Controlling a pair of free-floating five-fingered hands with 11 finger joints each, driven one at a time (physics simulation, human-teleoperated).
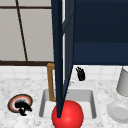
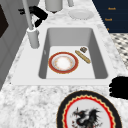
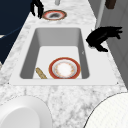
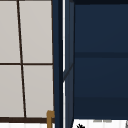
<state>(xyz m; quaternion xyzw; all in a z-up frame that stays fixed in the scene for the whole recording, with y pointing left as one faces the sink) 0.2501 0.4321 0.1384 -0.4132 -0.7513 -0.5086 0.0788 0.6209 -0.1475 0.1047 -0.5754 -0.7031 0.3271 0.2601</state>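
A: Where is the left hand (image 1: 22, 107) at this moment?

B: In the lower left of the front view, directly over the dragon plate (image 1: 11, 102). This plate lies flat on the marble surface (image 1: 32, 85), to the left of the sink (image 1: 45, 105). In the right side view the hand (image 3: 37, 8) is in the upper left, just beside the plate's rim (image 3: 54, 15), with its fingers hanging down loosely and holding nothing.

A: Does it touch the plate?

B: I cannot tell. In the left side view the hand (image 2: 119, 87) shows at the right edge, close to the rim (image 2: 88, 117), but the contact itself is not clear.

A: So which step is it, in your opinion?

B: I judge it as the approach, before any grip. To lift a flat plate, the fingers would need to come under the rim with the thumb on top, and the rim lies low against the surface.

A: And the right hand (image 1: 80, 73)?

B: It hovers behind the sink, near the faucet (image 2: 31, 25), fingers spread and empty (image 3: 102, 37). In the basin lie a red-rimmed plate (image 2: 63, 62) and a wooden stick (image 2: 82, 56).
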